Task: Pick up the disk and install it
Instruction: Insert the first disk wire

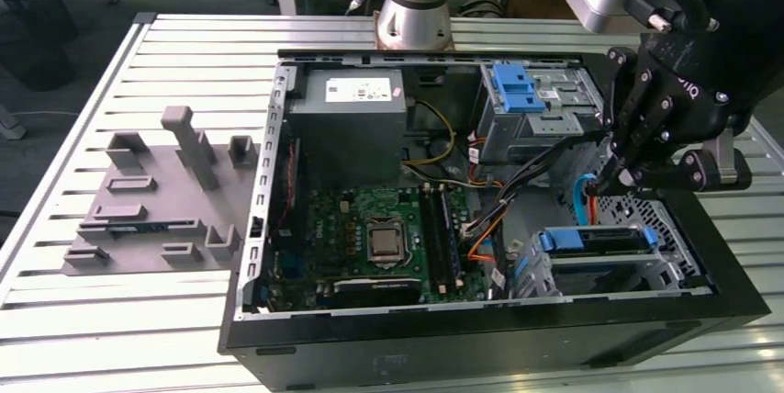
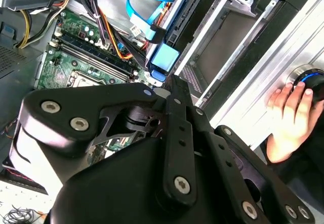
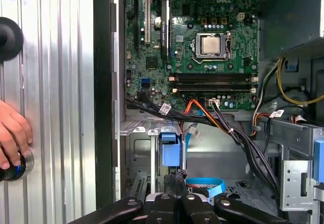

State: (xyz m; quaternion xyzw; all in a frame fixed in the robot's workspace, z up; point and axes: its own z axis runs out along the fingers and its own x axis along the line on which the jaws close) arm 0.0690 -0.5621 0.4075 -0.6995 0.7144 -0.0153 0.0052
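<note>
Disk (image 1: pixel 594 241): sits in the metal drive cage (image 1: pixel 662 269) at the 4 o'clock corner of the open computer case (image 1: pixel 490 338), exterior view. Its blue bracket faces up and the drive body lies beneath it. In both wrist views the blue bracket end shows (image 3: pixel 170 153) (image 2: pixel 164 58), slotted between the cage walls.

Gripper (image 1: pixel 622 177): hangs over the case at about 12 o'clock from the disk, apart from it. Fingers (image 3: pixel 177 182) drawn close together, nothing seen between them. In the first wrist view the tips stand just beside the bracket end; I cannot tell whether they touch it.

Blue ribbon cable (image 3: pixel 205 187) loops near the fingertips.

Motherboard (image 1: pixel 367 237) fills the case at 7 o'clock. Grey power-supply box (image 1: pixel 355 104) is at 11 o'clock, and the ribbed blue latch (image 1: pixel 512 90) at 1 o'clock.

Grey moulded fixture (image 1: pixel 160 200) lies on the slatted table (image 1: pixel 184 53) at 9 o'clock, right beside the case.

A person's hand (image 3: pixel 12 138) rests on a round knob (image 3: pixel 20 165) on the table beside the case.
</note>
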